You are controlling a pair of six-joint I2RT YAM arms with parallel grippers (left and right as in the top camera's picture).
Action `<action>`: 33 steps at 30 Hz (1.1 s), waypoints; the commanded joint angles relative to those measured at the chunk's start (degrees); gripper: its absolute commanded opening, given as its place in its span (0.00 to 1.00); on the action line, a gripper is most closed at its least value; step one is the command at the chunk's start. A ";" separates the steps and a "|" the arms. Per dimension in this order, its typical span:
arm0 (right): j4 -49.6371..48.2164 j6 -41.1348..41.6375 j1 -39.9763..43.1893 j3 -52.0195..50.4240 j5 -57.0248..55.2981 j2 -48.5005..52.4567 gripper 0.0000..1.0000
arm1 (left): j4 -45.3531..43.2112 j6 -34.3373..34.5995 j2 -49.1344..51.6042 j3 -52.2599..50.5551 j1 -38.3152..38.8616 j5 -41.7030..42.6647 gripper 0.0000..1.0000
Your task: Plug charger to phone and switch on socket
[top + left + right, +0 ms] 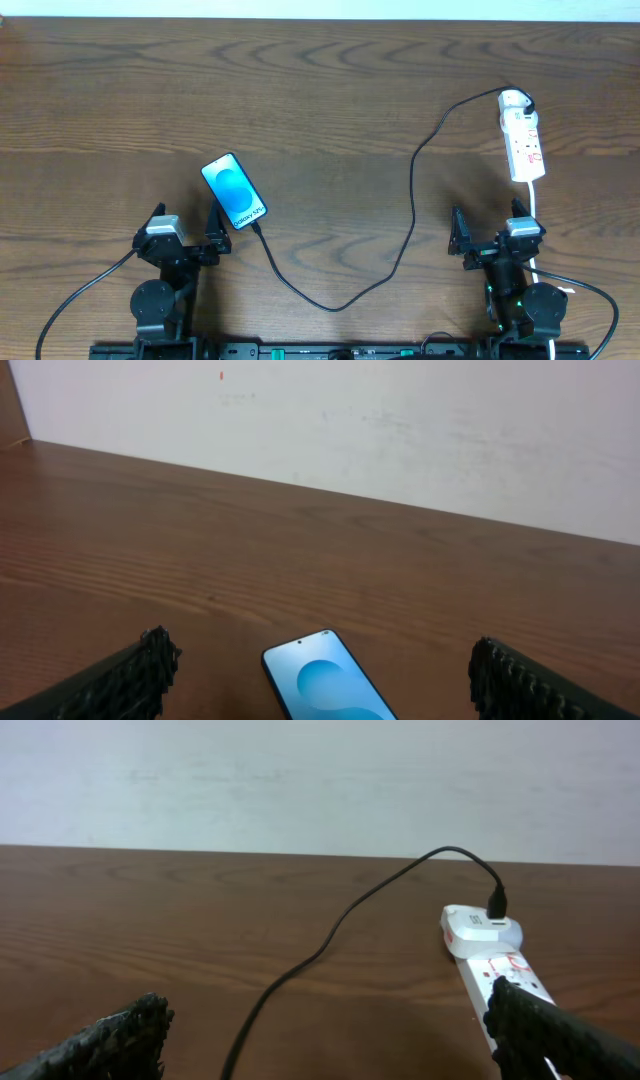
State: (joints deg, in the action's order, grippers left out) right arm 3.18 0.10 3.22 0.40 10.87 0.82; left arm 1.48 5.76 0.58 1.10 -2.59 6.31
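The phone (234, 190) lies on the table left of centre, blue screen up; its top end shows in the left wrist view (325, 688). The charger's black cable (412, 200) runs from the phone's lower end in a loop to the far end of the white socket strip (523, 138) at the right. In the right wrist view the cable (330, 935) ends in a plug in a white adapter on the socket (480, 935). My left gripper (190, 240) is open just near of the phone. My right gripper (490, 240) is open just near of the socket.
The socket's thick white cord (535, 205) runs from the strip toward the right arm's base. A pale wall stands behind the table's far edge (400, 510).
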 commanded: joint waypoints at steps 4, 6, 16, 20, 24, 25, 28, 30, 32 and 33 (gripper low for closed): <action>0.44 -2.29 -0.44 -0.09 -1.44 -0.55 0.99 | 2.10 -0.09 -0.35 -0.85 -0.24 1.79 0.95; 0.46 -2.29 -0.44 -0.09 -1.55 -0.55 0.99 | 2.10 -0.09 -0.35 -0.85 -0.24 1.81 0.95; 1.07 5.44 -0.70 -0.09 -9.16 -0.55 0.99 | 2.10 -0.09 -0.35 -0.85 -0.24 1.79 0.95; 1.14 8.02 -1.99 -0.09 -11.91 -0.55 0.99 | 2.10 -0.09 -0.35 -0.85 -0.24 1.79 0.95; 1.14 7.98 -2.58 -0.09 -12.02 -0.55 0.99 | 2.10 -0.09 -0.35 -0.85 -0.24 1.79 0.95; 1.14 8.00 -2.58 -0.09 -12.02 -0.55 0.99 | 2.10 -0.09 -0.35 -0.85 -0.24 1.81 0.96; 1.14 8.02 -2.58 -0.09 -11.78 -0.55 0.99 | 2.10 -0.09 -0.35 -0.85 -0.24 1.81 0.95; 1.14 8.02 -2.58 -0.09 -11.80 -0.55 0.99 | 2.10 -0.09 -0.35 -0.85 -0.24 1.81 0.95; 1.14 8.00 -2.58 -0.09 -11.80 -0.55 0.99 | 2.10 -0.09 -0.35 -0.85 -0.24 1.81 0.95; 1.14 8.02 -2.58 -0.09 -11.80 -0.55 0.99 | 2.10 -0.09 -0.35 -0.85 -0.24 1.81 0.95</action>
State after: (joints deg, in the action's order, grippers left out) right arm 4.05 7.25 1.26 0.40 0.14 0.82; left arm 1.48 5.76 0.58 1.10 -2.59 6.28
